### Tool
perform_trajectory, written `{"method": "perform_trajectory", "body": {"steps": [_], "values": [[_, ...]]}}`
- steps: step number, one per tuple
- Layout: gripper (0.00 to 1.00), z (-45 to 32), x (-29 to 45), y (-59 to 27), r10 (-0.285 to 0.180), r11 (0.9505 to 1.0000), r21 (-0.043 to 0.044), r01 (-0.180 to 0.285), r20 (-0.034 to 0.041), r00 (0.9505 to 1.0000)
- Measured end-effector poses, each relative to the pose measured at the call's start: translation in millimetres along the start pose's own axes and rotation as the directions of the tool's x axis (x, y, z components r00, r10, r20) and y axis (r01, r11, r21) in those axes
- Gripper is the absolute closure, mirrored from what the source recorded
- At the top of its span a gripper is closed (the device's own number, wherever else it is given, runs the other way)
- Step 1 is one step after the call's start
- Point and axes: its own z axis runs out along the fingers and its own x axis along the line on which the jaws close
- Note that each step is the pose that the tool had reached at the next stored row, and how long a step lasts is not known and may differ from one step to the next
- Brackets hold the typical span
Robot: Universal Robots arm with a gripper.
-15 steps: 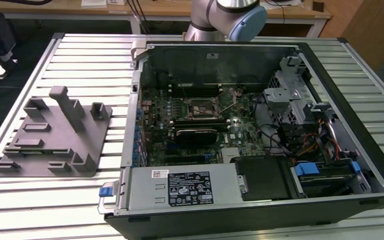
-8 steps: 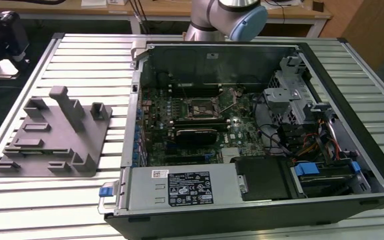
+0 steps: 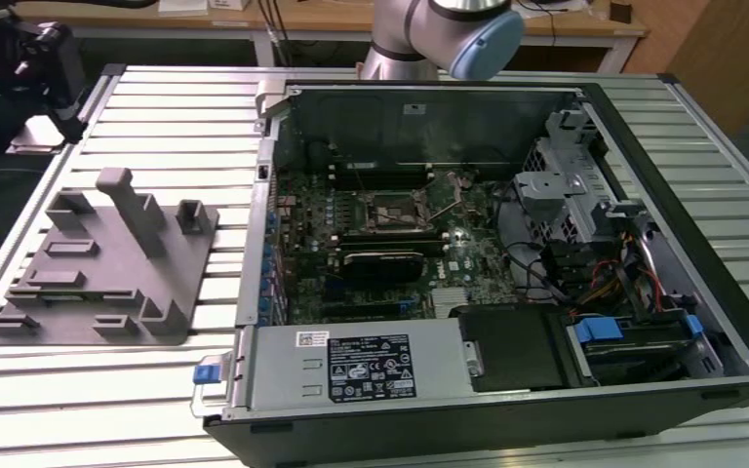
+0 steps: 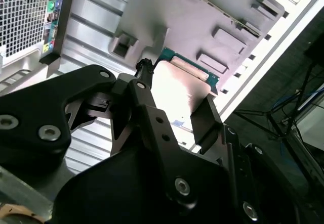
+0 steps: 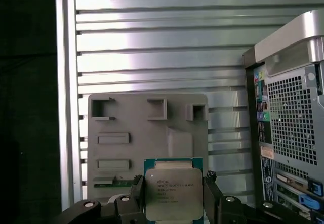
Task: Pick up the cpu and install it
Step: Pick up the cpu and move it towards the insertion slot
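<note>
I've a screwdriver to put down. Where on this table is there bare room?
The table is bare between the grey fixture block and the far edge, and between the block and the near edge. Inside the computer case it is crowded.

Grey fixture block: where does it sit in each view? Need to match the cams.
Exterior view: the grey fixture block lies on the slatted table at the exterior view's left, beside the computer case.
First wrist view: the block lies behind the cpu, apart from the case.
Second wrist view: the block lies beyond the cpu.
Shared landmark: the computer case.
</note>
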Motion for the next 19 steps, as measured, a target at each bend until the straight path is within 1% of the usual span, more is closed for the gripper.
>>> {"method": "perform_trajectory", "body": {"steps": [9,13,19], "values": [[0.45,1.4,-26.2,1.9,0.0,1.0,-0.0001,0.0,0.0001,1.0],[0.45,2.1,-40.7,2.9,0.0,1.0,-0.0001,0.0,0.0001,1.0],[0.45,3.3,-65.1,4.6,0.0,1.0,-0.0001,0.0,0.0,1.0]]}}
